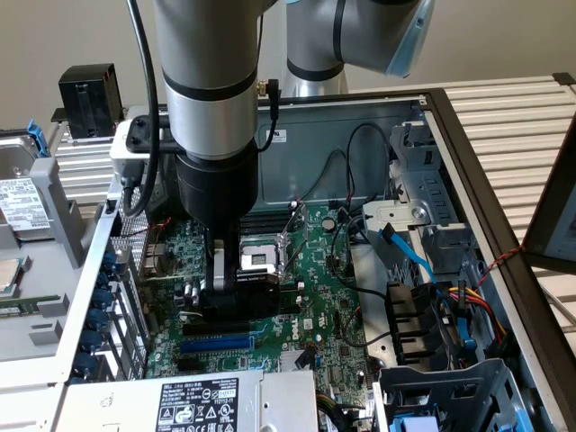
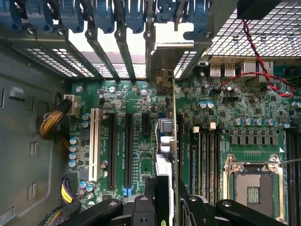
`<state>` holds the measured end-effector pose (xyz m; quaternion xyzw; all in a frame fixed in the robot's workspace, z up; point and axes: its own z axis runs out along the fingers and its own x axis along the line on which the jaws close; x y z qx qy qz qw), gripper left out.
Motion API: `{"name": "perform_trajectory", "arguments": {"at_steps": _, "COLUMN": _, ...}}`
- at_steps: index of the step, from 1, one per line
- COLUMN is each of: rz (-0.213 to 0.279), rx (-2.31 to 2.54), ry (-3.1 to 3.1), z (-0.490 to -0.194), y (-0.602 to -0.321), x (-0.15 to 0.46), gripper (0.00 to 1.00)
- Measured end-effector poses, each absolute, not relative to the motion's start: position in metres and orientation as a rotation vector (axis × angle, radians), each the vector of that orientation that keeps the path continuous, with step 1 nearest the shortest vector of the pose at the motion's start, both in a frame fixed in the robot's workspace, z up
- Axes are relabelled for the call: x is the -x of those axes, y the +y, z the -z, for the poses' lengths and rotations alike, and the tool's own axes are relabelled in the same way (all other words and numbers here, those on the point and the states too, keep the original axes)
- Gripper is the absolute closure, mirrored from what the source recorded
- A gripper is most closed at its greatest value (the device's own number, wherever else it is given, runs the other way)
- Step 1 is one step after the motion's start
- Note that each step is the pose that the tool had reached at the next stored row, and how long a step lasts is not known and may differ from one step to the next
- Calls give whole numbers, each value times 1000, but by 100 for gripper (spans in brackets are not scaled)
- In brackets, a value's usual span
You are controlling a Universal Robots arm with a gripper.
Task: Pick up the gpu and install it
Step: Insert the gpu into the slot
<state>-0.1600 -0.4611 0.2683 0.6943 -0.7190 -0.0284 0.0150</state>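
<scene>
Right, end effector clamped on the gpu, card edge-on between its fingers, low over the motherboard slots, beside the CPU socket. Pickup's done, I'd say; whether it's fully seated, can't tell. Grip not released.

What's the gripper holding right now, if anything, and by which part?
The gripper holds the gpu, pinched across its two faces at the upper edge, by the black cooler block, with the card edge-on over the motherboard slots.
</scene>
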Motion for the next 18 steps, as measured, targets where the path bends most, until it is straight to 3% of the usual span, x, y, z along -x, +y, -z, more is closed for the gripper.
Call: {"name": "perform_trajectory", "arguments": {"at_steps": 18, "rz": 77, "rx": -2141, "ry": -2264, "z": -267, "y": -461, "x": 164, "gripper": 73}}
